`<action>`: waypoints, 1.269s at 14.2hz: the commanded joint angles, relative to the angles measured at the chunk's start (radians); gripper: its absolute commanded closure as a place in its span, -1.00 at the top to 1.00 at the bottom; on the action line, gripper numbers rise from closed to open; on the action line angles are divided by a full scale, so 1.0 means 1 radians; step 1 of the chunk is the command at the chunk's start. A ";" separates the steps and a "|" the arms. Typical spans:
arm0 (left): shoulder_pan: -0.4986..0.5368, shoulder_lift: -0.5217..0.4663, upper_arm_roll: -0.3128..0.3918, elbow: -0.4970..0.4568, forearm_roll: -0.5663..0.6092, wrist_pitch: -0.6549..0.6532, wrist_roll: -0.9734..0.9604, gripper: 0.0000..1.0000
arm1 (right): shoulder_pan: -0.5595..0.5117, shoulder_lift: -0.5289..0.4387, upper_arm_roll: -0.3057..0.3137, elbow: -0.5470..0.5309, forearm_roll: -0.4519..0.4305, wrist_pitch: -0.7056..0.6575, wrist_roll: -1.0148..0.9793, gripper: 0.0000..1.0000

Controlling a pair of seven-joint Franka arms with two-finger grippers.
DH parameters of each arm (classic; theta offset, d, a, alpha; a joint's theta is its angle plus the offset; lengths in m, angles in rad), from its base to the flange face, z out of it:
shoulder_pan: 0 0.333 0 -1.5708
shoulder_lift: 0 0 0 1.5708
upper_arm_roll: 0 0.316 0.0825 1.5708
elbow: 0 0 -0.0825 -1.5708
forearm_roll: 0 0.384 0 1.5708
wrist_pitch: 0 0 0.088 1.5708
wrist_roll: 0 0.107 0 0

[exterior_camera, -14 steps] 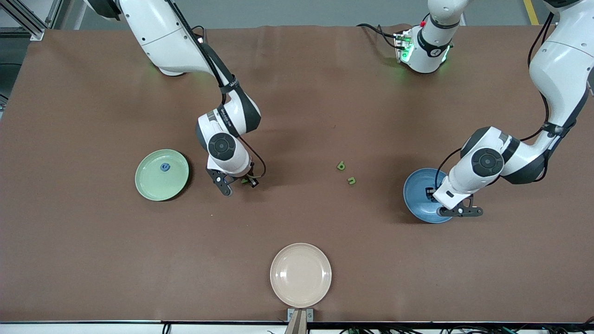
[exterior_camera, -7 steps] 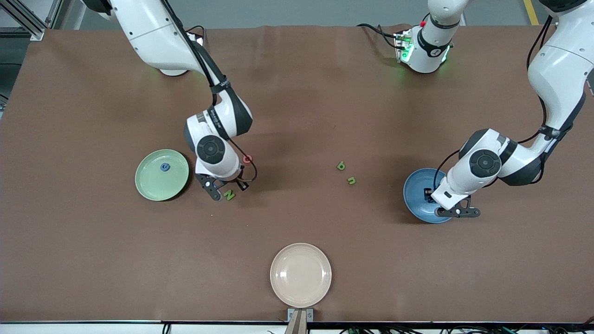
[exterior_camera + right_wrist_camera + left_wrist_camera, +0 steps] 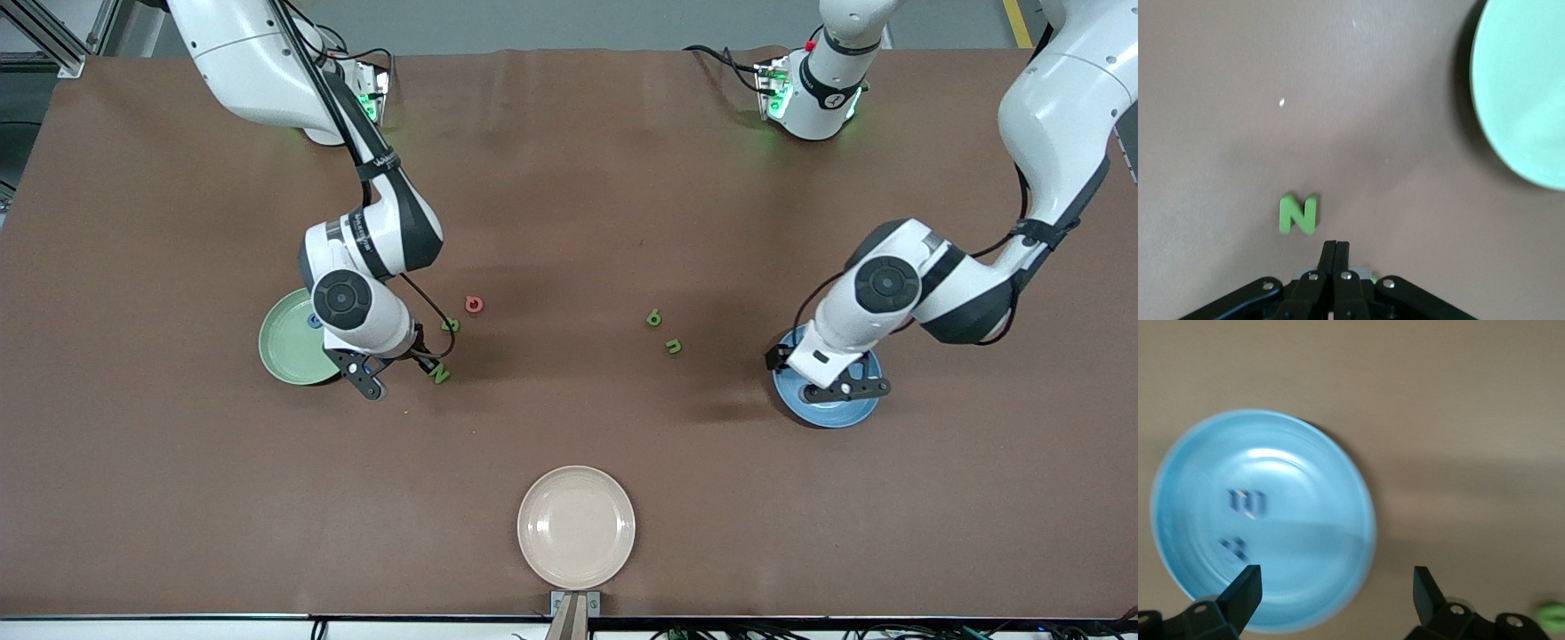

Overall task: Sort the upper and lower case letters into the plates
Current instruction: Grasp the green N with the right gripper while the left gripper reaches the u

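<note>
With the right gripper (image 3: 1336,248) carried to the pale green plate (image 3: 289,351), fingers pressed together and empty, the green N (image 3: 1298,214) is left on the bench just ahead of them, unsorted, while the left gripper (image 3: 1335,587), fingers wide and empty, has been shifted over the blue plate (image 3: 1305,487).

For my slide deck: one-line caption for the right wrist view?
Right tool, fingers shut, hovers beside a green N on the brown table, pale green plate nearby.

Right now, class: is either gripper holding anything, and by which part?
Nothing is held. The left gripper is open and empty over the blue plate; the right gripper has its jaws shut on nothing, near the green N.
</note>
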 commanded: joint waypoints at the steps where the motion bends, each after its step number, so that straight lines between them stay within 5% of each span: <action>1: -0.108 -0.014 0.000 -0.009 -0.030 -0.014 -0.209 0.99 | -0.033 -0.011 0.012 -0.025 -0.014 0.052 -0.050 -0.97; 2: -0.151 -0.012 0.009 -0.009 -0.028 -0.014 -0.279 1.00 | -0.029 -0.006 0.012 -0.026 -0.012 0.084 -0.050 -0.93; 3: -0.190 -0.009 0.026 -0.009 -0.028 -0.014 -0.332 1.00 | -0.023 0.009 0.012 -0.026 -0.012 0.112 -0.052 -0.64; 5: -0.222 -0.006 0.035 -0.013 -0.030 -0.014 -0.395 1.00 | -0.017 0.041 0.018 -0.028 -0.009 0.178 -0.053 0.79; 6: -0.224 -0.003 0.035 -0.019 -0.030 -0.014 -0.403 1.00 | -0.003 0.049 0.018 -0.028 -0.008 0.195 -0.053 0.95; 13: -0.339 0.014 0.150 -0.019 -0.028 0.134 -0.652 1.00 | 0.020 0.089 0.018 -0.037 -0.011 0.247 -0.073 0.83; 18: -0.489 0.014 0.291 0.026 -0.019 0.219 -0.668 0.99 | 0.016 0.098 0.018 -0.041 -0.011 0.261 -0.100 0.15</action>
